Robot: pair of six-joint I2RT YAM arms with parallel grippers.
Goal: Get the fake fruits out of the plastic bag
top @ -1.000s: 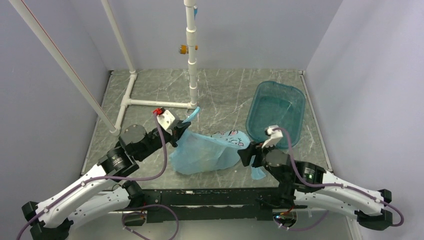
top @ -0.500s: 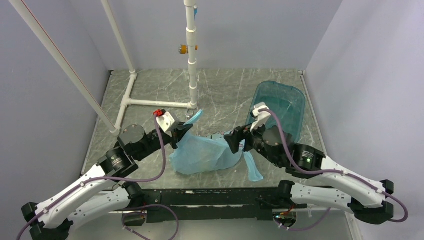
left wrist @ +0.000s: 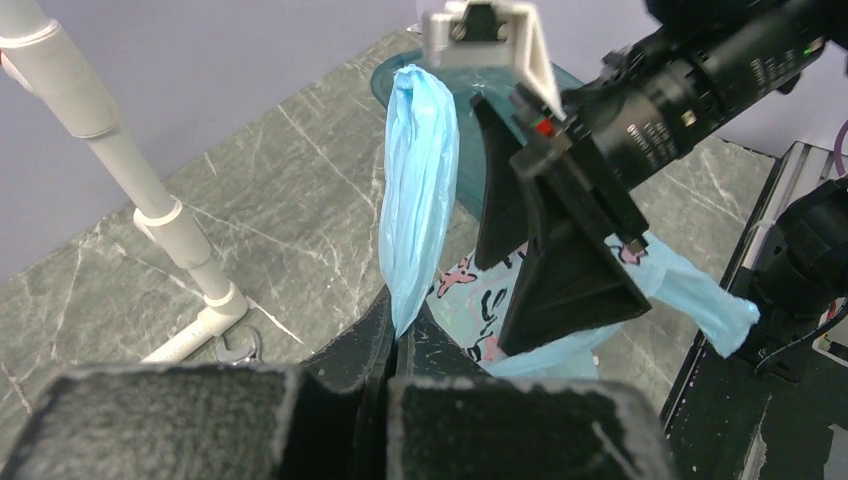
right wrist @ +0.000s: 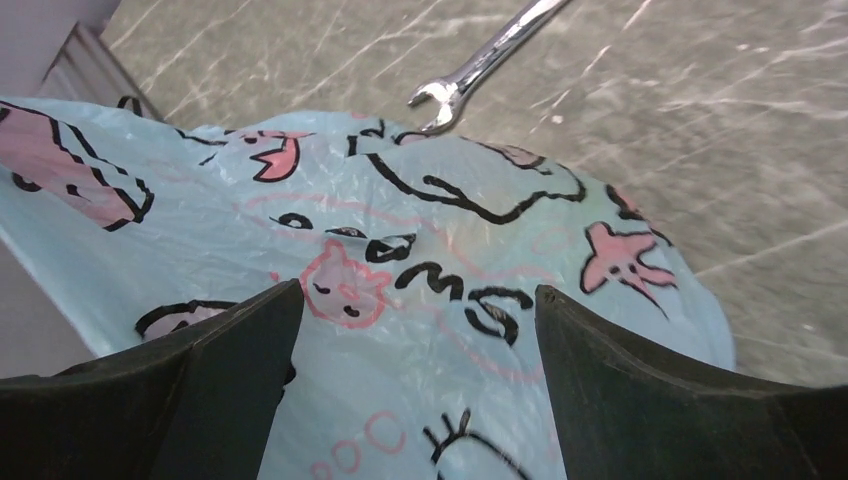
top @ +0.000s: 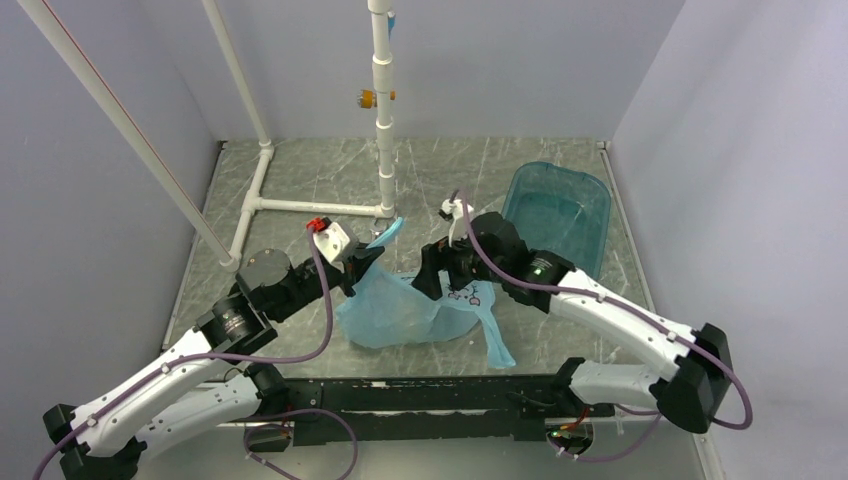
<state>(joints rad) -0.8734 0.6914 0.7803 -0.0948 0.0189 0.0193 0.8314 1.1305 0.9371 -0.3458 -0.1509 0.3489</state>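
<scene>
Light-blue crinkly translucent plastic bag (top: 400, 312) with pink and dark print lay at lower centre on the grey marble-patterned table (top: 300, 170). The left gripper (left wrist: 395, 335) pinched its twisted handle (left wrist: 420, 170); the right gripper (right wrist: 415, 310) hung with jaws spread wide just above the print.

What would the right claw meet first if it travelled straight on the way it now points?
Most likely the plastic bag: its printed skin fills the view ahead of the open right claw; how far off is unclear.
</scene>
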